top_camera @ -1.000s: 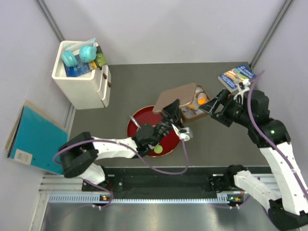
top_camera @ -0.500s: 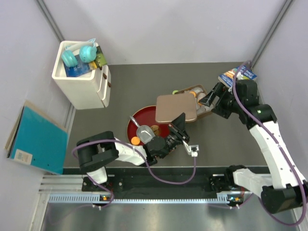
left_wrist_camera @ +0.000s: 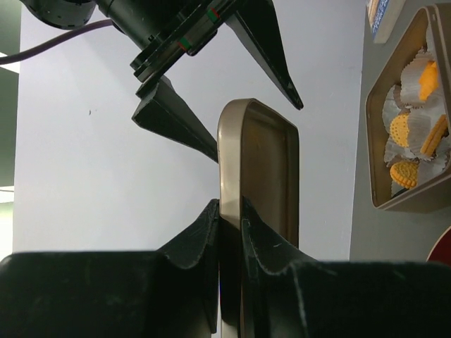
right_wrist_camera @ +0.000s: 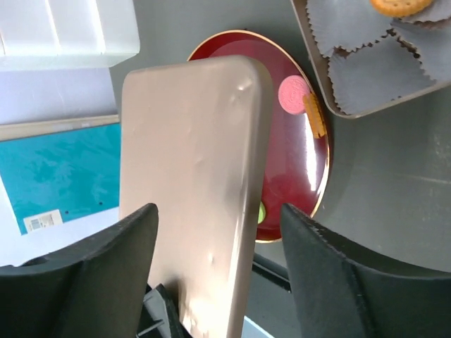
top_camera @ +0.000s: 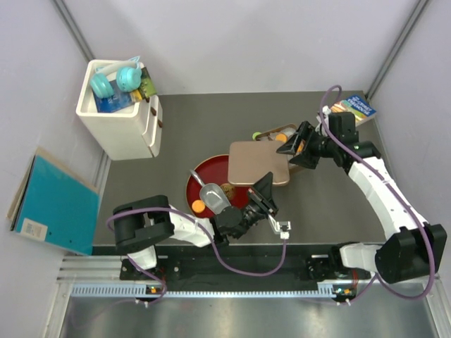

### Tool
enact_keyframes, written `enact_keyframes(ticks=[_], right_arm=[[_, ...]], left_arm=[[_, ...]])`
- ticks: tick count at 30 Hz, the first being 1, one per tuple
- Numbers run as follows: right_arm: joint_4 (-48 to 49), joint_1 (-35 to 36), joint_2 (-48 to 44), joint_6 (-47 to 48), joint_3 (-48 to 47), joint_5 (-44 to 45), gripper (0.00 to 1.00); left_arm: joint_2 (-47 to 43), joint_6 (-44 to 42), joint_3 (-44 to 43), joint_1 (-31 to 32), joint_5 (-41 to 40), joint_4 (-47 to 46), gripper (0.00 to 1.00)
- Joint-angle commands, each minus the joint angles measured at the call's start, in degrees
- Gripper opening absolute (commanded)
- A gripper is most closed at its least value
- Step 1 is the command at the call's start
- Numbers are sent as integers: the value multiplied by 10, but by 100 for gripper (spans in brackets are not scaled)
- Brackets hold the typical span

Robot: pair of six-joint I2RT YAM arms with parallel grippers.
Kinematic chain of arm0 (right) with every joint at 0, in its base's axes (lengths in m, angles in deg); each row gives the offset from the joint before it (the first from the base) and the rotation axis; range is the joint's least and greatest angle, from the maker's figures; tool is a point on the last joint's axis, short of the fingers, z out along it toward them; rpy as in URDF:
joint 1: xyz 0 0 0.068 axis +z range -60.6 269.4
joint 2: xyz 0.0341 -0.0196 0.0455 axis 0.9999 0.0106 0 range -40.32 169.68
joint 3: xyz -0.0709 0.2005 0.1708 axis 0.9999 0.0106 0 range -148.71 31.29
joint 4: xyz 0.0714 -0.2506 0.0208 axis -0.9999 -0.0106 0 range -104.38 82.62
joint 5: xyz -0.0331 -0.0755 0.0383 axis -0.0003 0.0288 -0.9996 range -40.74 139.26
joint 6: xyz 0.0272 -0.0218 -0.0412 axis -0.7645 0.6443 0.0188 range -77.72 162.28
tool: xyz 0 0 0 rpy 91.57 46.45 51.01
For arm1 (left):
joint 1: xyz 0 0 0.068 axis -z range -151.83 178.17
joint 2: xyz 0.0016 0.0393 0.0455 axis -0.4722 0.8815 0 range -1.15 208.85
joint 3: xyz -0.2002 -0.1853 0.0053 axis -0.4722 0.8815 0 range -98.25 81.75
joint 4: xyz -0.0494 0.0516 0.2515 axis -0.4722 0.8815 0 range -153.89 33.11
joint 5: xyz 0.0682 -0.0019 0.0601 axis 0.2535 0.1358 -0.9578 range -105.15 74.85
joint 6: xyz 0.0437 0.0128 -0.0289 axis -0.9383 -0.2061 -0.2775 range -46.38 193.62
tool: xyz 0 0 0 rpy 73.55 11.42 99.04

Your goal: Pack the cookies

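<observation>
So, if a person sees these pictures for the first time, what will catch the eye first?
The tan lid, held in the air over mid-table: the left hand is clamped on its rim, and the right hand stands open around its other end. Next, the red plate partly under it with loose cookies, and the tin of paper cups, some with orange cookies.

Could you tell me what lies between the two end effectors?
The tan rectangular metal lid: the left end effector is shut on its near edge, and its far end sits inside the open jaws of the right end effector. The left wrist view shows this.
</observation>
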Motion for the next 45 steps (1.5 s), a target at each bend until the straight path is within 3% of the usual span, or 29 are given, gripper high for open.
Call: enact_keyframes(ticks=[1,5,13,18,21,23,24,28,29,36,45], right_arm=[[54,-5,14,10,6,-36,62],[76,-5,24,4,15,-55,39],[87,-5,52,13,20,-88,23],[83,-5,56,19,19,-90,2],[84,-6,50,19,16,-92,0],[85,-5,42,17,11,-97,0],[84,-6,37,17,5,-96,0],[70,-7,21,17,-22,-95,0],[62,-9,18,20,-36,-92,0],[31,-24,4,39,-72,-76,0],[30,-35,26,45,-107,-60,0]], left_arm=[[-6,-13,-10,6,-9,-227,0],[-3,-11,-11,7,-14,-235,0],[-2,-7,-16,11,-15,-247,0],[-2,-4,-18,11,-21,-246,0],[-2,1,-25,11,-36,-246,1],[-3,7,-31,11,-50,-246,18],[-3,12,-35,10,-55,-246,35],[-7,36,-49,6,-92,-246,70],[-9,49,-53,3,-109,-247,75],[-35,107,-80,-17,-185,-246,87],[-78,189,-57,-58,-251,-246,91]])
